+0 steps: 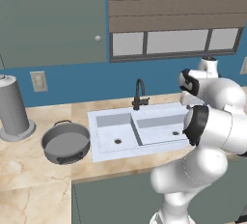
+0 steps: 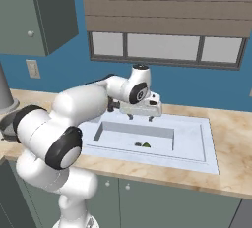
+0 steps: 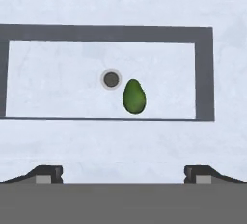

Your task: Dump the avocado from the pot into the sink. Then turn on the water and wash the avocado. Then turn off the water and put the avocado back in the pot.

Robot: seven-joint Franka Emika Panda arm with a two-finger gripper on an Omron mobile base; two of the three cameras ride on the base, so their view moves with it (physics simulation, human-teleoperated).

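The avocado, a small green pear-shaped lump, lies on the floor of a sink basin just beside the dark drain; it also shows in the basin in the right base view. My gripper hangs open above that basin of the pale sink, pointing down, well clear of the avocado. Its fingertips stand far apart with nothing between them. The grey pot sits upright on the counter left of the sink, its inside bare.
A black curved faucet rises behind the sink's middle. A tall grey cylinder on a round base stands at the far left of the beige counter. Behind are a blue wall and a window with blinds.
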